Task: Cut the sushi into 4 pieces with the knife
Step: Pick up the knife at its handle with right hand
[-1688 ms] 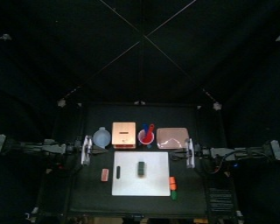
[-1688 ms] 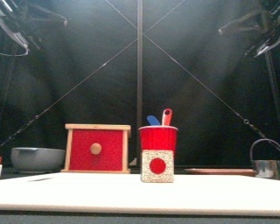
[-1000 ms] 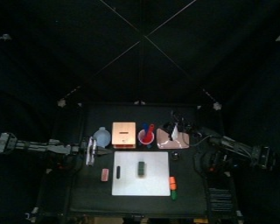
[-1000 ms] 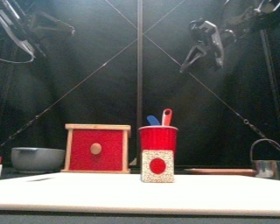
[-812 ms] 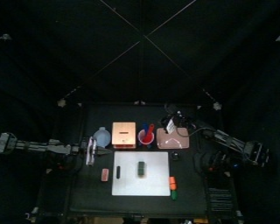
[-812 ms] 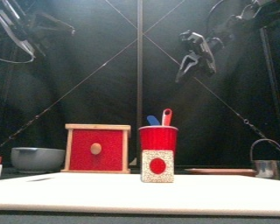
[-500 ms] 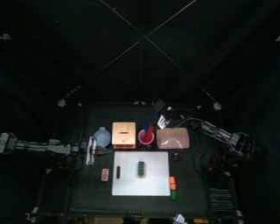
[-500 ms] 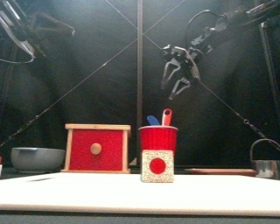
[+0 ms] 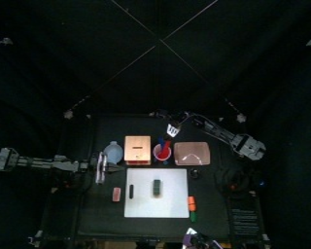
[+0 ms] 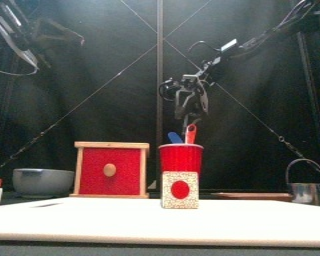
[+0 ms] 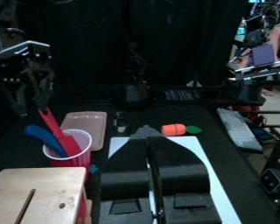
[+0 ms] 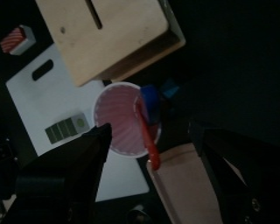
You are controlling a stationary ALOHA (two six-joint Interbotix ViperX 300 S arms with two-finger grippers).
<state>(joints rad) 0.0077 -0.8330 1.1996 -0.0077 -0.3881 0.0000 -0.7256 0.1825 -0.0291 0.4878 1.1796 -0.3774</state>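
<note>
Top view showed sushi roll (image 9: 158,187) lying lengthwise on white cutting board (image 9: 175,200), toward surface (image 9: 93,219) front. Front view alone showed its end face, white with red centre, in front of red cup (image 10: 180,158). Knives barely separable from above; red knife (image 10: 190,132) and blue knife (image 10: 175,137) stood in cup. Right end effector (image 10: 192,105) hung above cup, jaws spread wide, empty. Left end effector (image 11: 149,136) closed, empty, left of board.

There's a red cup (image 10: 180,158) with a blue knife (image 10: 174,137) and a red knife (image 10: 190,132), a pale wooden box (image 10: 112,170) fronted red, a white board (image 9: 165,202) and a pink tray (image 9: 193,152).
</note>
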